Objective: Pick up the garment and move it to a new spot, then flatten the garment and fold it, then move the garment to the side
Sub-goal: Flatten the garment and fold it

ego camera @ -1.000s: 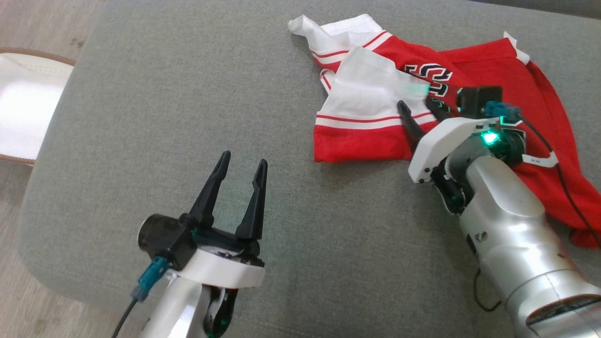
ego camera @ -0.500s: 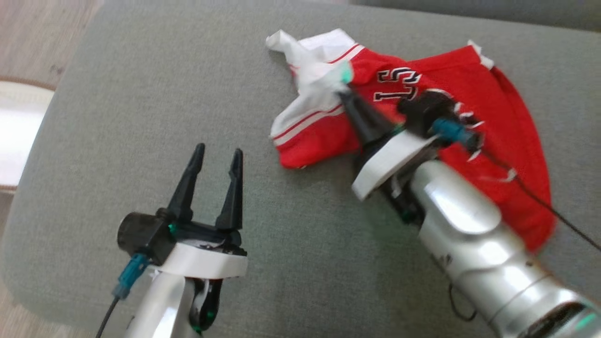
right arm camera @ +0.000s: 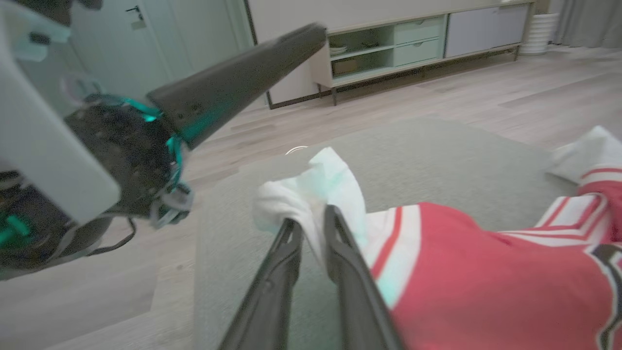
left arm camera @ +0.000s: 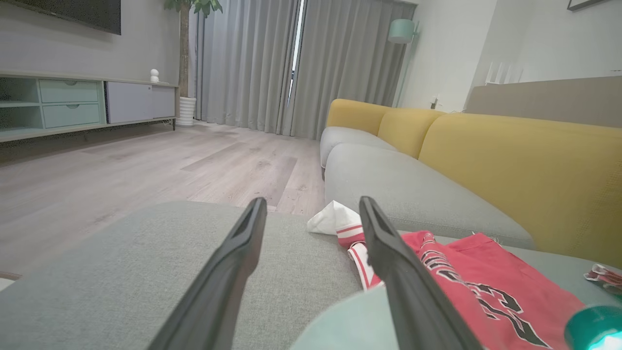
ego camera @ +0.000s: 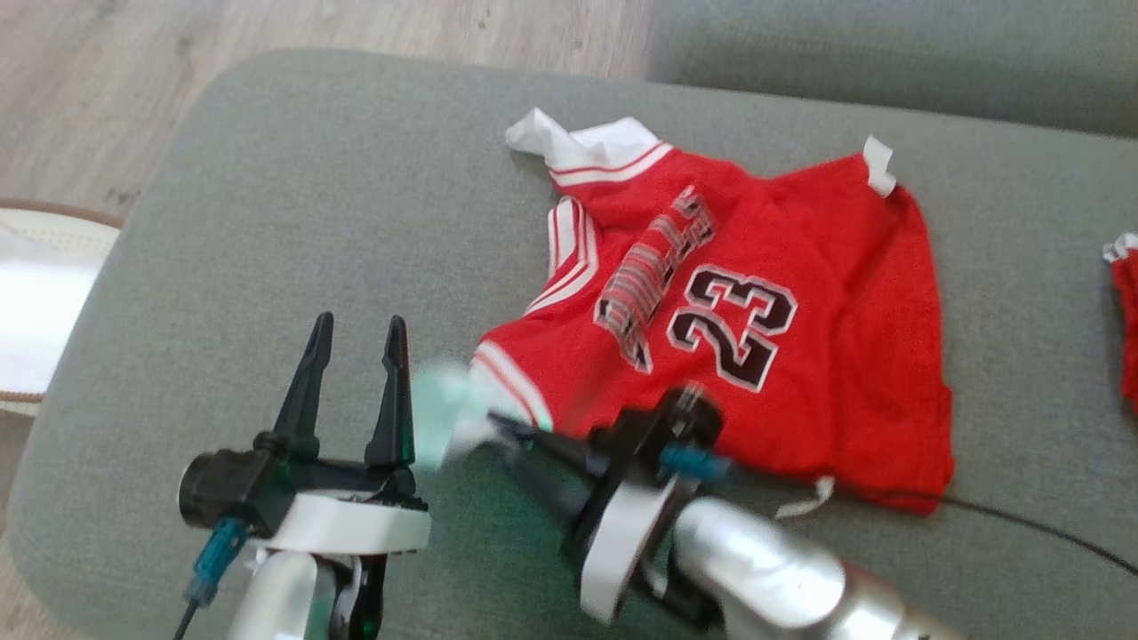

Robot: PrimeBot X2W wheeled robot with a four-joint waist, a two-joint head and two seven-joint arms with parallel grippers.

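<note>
In the head view, blur smears the right gripper (ego camera: 494, 425) and the white sleeve (ego camera: 453, 409) at its tips, and the frame cuts off another red cloth (ego camera: 1125, 311) at far right. The left gripper (ego camera: 359, 322) stands wide open and empty near the front-left corner of the grey cushion (ego camera: 293, 204). The right gripper is clenched on that sleeve, as the right wrist view shows plainly. The jersey (ego camera: 800, 373) spreads from the grip toward the cushion's right and far edges, number up.
</note>
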